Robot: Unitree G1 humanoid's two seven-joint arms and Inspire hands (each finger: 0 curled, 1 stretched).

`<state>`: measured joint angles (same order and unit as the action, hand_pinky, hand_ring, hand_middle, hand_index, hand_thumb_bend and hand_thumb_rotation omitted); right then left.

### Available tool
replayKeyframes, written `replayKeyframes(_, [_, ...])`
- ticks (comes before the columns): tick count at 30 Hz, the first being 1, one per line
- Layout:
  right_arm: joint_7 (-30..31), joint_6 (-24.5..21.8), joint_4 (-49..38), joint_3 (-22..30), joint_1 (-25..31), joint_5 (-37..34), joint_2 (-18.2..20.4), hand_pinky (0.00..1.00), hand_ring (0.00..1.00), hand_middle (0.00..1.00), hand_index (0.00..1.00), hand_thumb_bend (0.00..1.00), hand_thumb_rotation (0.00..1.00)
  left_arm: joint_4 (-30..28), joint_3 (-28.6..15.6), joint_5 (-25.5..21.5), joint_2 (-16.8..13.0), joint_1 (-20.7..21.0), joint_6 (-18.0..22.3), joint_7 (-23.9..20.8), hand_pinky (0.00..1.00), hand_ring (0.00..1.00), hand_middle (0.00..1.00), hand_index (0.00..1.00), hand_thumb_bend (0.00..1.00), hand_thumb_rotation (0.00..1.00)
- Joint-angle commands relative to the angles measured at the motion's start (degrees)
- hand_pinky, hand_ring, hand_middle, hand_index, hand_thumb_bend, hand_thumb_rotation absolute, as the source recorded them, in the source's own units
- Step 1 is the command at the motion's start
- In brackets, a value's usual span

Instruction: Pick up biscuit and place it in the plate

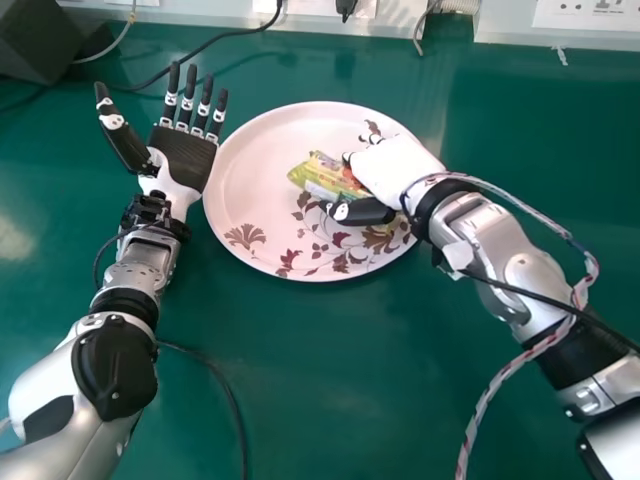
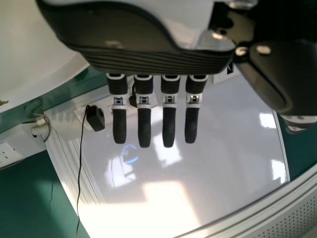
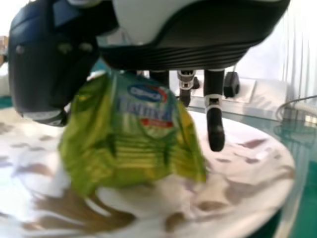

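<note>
The biscuit packet lies over the plate, a little above and right of the plate's middle in the head view, directly off the working end of the right hand. Its long axis slants from upper left down to lower right, with the lower-right end running in between the thumb and the fingers. That hand comes in from the right edge of the frame and is plainly the nearer one. Its grip is partly closed: thumb on one side of the wrapper, fingers on the other, apparently pinching it, while one finger reaches down beside the packet, nearly straight. Whether the packet's lower edge touches the plate, I cannot tell.

The left hand rests at the upper left, just beyond the plate's left rim, palm up and fingers spread wide, holding nothing, above the green counter.

With the packet well inside the rim, the next move looks like a small lowering, if needed, then opening thumb from fingers. The wrapper might cling or drag as they part.
</note>
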<state>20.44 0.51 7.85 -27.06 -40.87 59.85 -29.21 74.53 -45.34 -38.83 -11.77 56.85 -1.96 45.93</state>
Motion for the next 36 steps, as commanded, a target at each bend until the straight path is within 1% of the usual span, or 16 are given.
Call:
replayKeyframes(1, [0.7,-0.3,-1.5,0.6,1.2,-0.6,-0.2,0.29,0.45,0.78,0.82,0.74,0.37,0.3,0.4,0.1,0.1,-0.8,-0.1,-0.4,0.67,0.75,0.77,0.77,0.93,0.33])
replayKeyframes(4, [1.9,-1.0,-2.8,0.8,1.3,-0.5,-0.5,0.29,0.45,0.78,0.81,0.74,0.38,0.3,0.5,0.4,0.2,-0.8,0.5,-0.5,0.68,0.75,0.78,0.78,0.92,0.34])
replayKeyframes(8, [3.3,-1.9,-4.4,1.0,1.5,-0.2,-0.7,0.29,0.46,0.79,0.82,0.73,0.38,0.3,0.2,-0.1,0.1,-0.8,-0.2,0.0,0.69,0.77,0.79,0.79,0.91,0.35])
replayKeyframes(10, [3.4,-2.3,-5.1,1.3,1.7,-0.1,-0.7,0.29,0.46,0.81,0.82,0.74,0.38,0.3,0.2,0.0,0.1,-0.7,0.0,-0.5,0.69,0.77,0.79,0.78,0.91,0.35])
replayKeyframes(14, [2.4,-2.4,-6.7,2.2,2.4,-0.1,-1.1,0.28,0.47,0.81,0.83,0.75,0.38,0.2,0.3,0.1,0.1,-0.7,0.2,-0.7,0.66,0.75,0.78,0.77,0.93,0.35])
replayKeyframes(18, [1.4,-1.9,-8.0,3.1,3.2,-0.2,-1.6,0.3,0.48,0.83,0.84,0.75,0.4,0.3,0.2,0.0,0.0,-0.7,-0.4,-0.5,0.63,0.73,0.77,0.77,0.95,0.34])
replayKeyframes(22, [0.7,-1.5,-8.8,4.2,3.8,-0.8,-2.0,0.31,0.5,0.84,0.85,0.75,0.38,0.3,0.3,-0.1,0.0,-0.8,-0.5,0.4,0.63,0.72,0.76,0.77,0.96,0.33])
replayKeyframes(26, [0.3,-1.1,-9.6,5.1,4.3,-1.4,-2.2,0.33,0.52,0.84,0.86,0.75,0.38,0.3,0.2,-0.2,0.0,-0.7,-0.6,0.3,0.63,0.72,0.76,0.76,0.96,0.33])
replayKeyframes(31, [0.1,-1.0,-10.4,6.1,4.7,-2.0,-2.3,0.35,0.56,0.85,0.85,0.74,0.38,0.2,0.4,0.1,0.2,-0.7,0.3,0.3,0.63,0.72,0.75,0.76,0.96,0.32])
replayKeyframes(36, [0.3,-1.2,-11.6,7.1,5.3,-2.6,-2.4,0.4,0.62,0.86,0.83,0.75,0.42,0.1,0.6,0.4,0.3,-0.7,1.0,0.0,0.63,0.73,0.77,0.77,0.95,0.31])
